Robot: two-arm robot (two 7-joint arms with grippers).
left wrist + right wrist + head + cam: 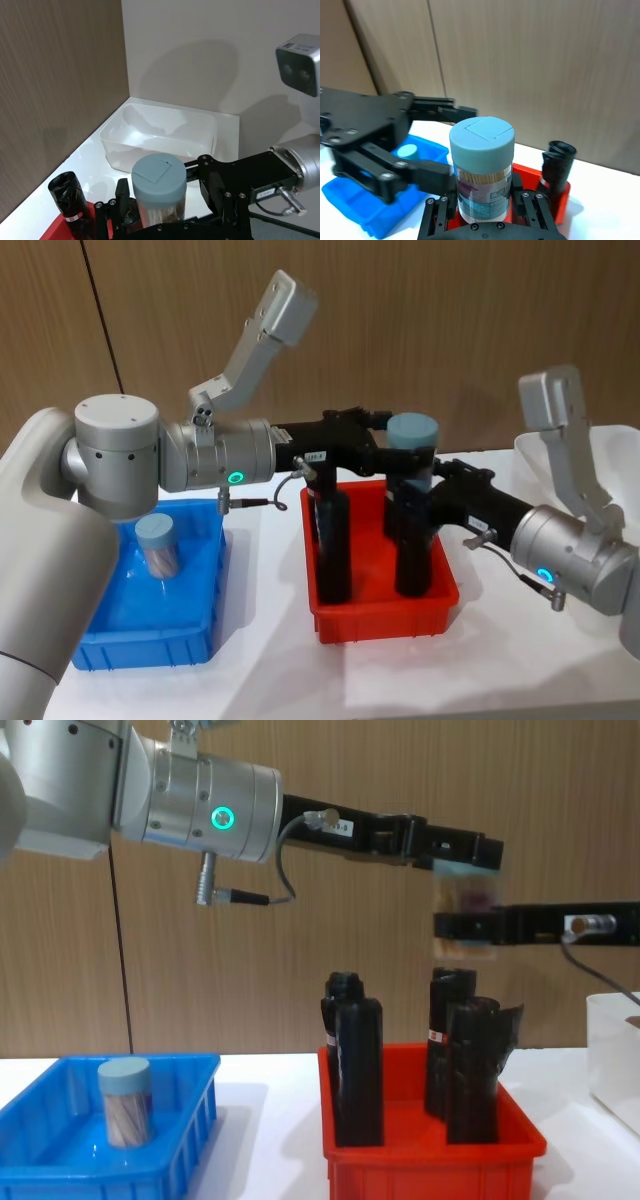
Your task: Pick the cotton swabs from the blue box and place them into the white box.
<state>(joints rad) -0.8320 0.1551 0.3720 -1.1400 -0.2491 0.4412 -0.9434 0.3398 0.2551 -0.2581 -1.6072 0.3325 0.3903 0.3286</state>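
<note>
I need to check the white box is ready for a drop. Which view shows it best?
Left wrist view: the white box shows nearly whole, rim and inside. Head and chest views catch just a part at their right edge.

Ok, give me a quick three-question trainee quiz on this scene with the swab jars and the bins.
1. True or false: the shallow bright blue plastic bin is empty.
2. The clear cotton swab jar with a pale blue lid, raised where the left hand and right hand meet and meant for the translucent white plastic box, hangs over: A that box, B the red plastic bin, C the blue bin.
3. Fill in: the second swab jar stands ____ in the blue bin.
Key: 1 false; 2 B; 3 upright.
</note>
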